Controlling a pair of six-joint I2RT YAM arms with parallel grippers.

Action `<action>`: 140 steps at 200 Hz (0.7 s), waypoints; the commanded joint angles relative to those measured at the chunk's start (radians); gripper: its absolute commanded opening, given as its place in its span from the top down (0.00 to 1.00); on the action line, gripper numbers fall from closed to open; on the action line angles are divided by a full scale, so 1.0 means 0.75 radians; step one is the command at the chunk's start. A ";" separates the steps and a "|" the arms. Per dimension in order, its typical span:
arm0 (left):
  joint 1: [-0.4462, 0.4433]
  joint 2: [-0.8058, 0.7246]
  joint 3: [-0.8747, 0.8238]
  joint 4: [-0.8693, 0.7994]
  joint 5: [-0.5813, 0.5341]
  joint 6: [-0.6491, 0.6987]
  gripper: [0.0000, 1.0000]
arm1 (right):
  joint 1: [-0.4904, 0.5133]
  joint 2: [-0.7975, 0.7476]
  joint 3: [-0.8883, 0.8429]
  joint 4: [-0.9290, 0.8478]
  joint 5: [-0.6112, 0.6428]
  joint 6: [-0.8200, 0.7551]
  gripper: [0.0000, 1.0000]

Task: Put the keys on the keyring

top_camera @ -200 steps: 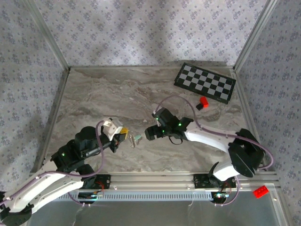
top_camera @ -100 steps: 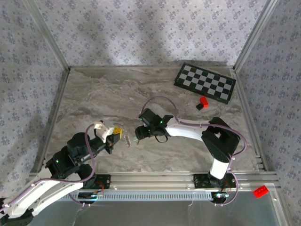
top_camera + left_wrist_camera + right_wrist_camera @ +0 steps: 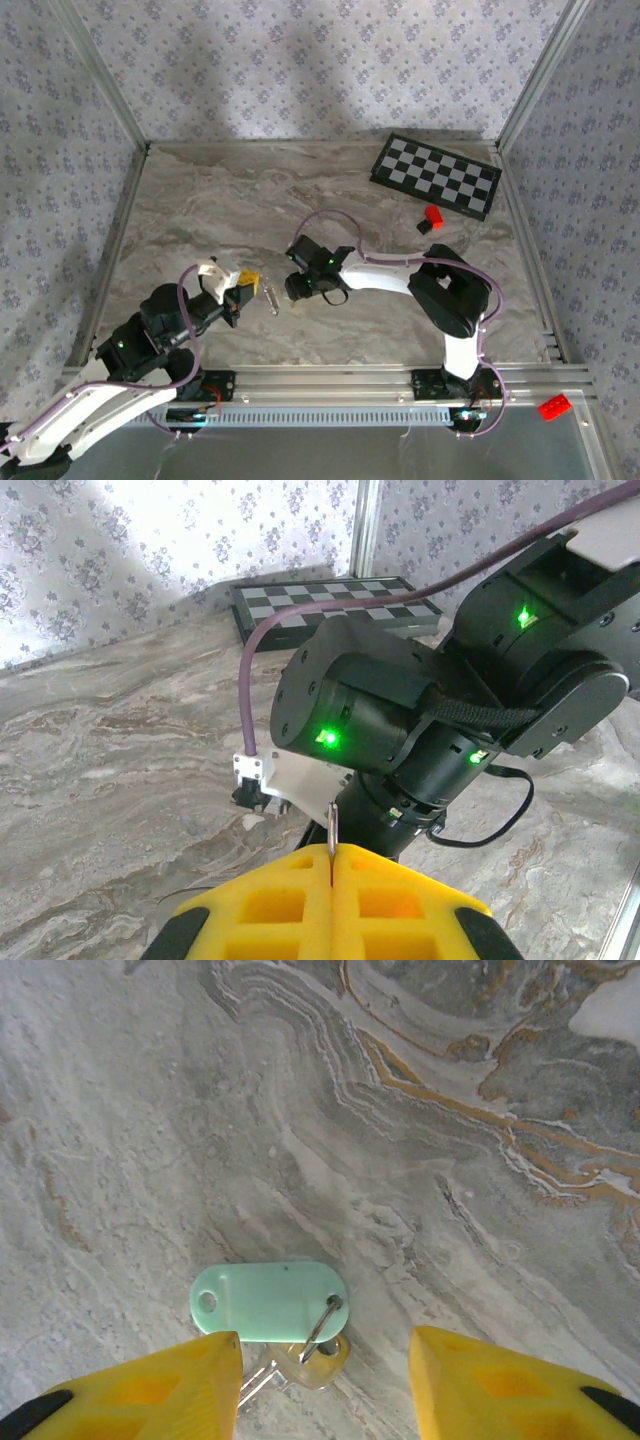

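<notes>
The keys [image 3: 268, 1302] lie flat on the marble table: a mint-green oval tag joined by a small wire ring to a pale-headed key [image 3: 312, 1358]. My right gripper [image 3: 325, 1385] hovers just over them, open, one yellow finger [image 3: 150, 1390] over the key's blade and the other well off to the right. In the top view the right gripper [image 3: 296, 291] points down at mid-table. My left gripper [image 3: 250, 284] is shut on the keyring [image 3: 272, 299], which hangs from its tips. In the left wrist view a thin metal edge of the keyring [image 3: 330, 825] sticks up between the closed yellow pads [image 3: 280, 900].
A checkered board [image 3: 436, 176] lies at the back right, with a small red block [image 3: 433, 216] just in front of it. A red brick [image 3: 553, 406] sits beyond the front rail. The right arm's black wrist [image 3: 400, 730] is close in front of my left gripper.
The right gripper moved left and down over the keys and its jaws have narrowed. The left gripper drew slightly left and back with the keyring still in it.
</notes>
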 commanded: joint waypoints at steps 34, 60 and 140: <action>-0.002 -0.021 0.002 0.068 0.028 -0.016 1.00 | 0.010 0.025 0.067 -0.021 0.024 -0.006 0.64; -0.002 -0.019 0.002 0.069 0.031 -0.015 1.00 | 0.010 0.029 0.067 -0.025 0.027 -0.008 0.66; -0.002 -0.032 -0.002 0.068 0.041 -0.016 1.00 | 0.004 0.051 0.063 -0.025 0.014 -0.009 0.73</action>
